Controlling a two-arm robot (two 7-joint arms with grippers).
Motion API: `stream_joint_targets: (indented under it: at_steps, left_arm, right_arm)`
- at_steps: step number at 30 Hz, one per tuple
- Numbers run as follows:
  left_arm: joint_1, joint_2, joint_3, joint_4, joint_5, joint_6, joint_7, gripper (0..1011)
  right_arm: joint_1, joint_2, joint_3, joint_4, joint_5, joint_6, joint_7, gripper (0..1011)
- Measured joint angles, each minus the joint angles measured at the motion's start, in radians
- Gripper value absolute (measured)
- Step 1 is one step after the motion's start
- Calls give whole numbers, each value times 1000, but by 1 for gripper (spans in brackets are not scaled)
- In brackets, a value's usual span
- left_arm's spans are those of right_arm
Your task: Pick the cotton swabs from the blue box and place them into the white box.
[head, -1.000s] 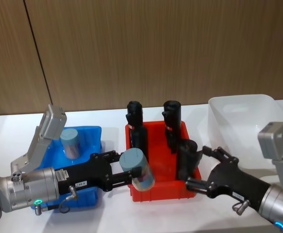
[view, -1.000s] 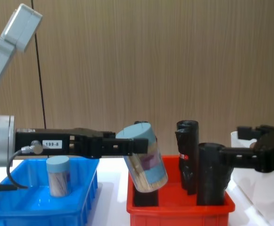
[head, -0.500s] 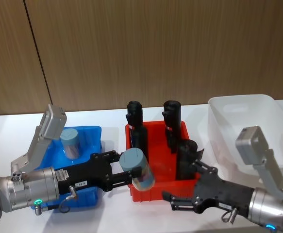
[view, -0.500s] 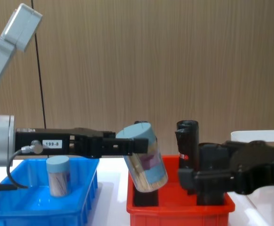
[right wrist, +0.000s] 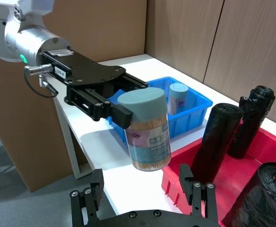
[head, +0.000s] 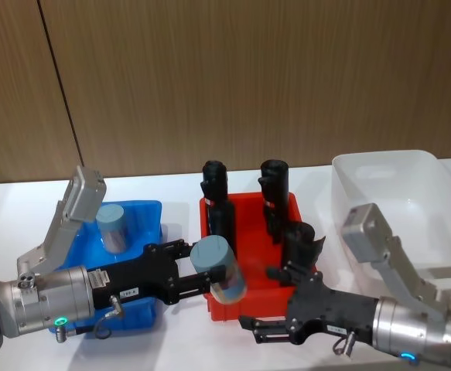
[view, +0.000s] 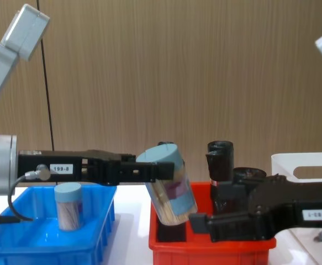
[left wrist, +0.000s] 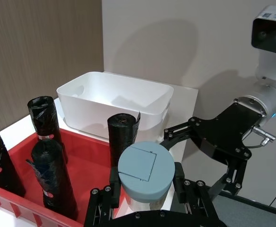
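Observation:
My left gripper (head: 208, 274) is shut on one jar of cotton swabs (head: 219, 270), clear with a pale blue lid, and holds it tilted above the red bin's front left corner (view: 170, 185). My right gripper (head: 259, 298) stands open just right of that jar, its fingers (right wrist: 194, 189) spread on both sides below it without touching. In the right wrist view the held jar (right wrist: 147, 132) hangs between them. A second jar (head: 113, 228) stands upright in the blue box (head: 146, 210). The white box (head: 387, 193) sits at the far right.
A red bin (head: 248, 305) with several tall black rolls (head: 213, 193) stands between the blue box and the white box, right under both grippers. A wooden wall rises behind the table.
My right arm has swung left from beside the white box to the front of the red bin, bringing its open gripper up to the held jar. The left arm and jar have stayed still.

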Motion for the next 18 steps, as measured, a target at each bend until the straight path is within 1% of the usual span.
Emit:
stream_joint_targets:
  at_steps: [12, 18]
  left_arm:
    - [0, 0, 0, 0, 0, 0, 0, 660]
    - [0, 0, 0, 0, 0, 0, 0, 660]
  right_arm:
    - [49, -33, -22, 66, -38, -7, -9, 1002]
    - [67, -47, -33, 88, -51, -11, -10, 1002]
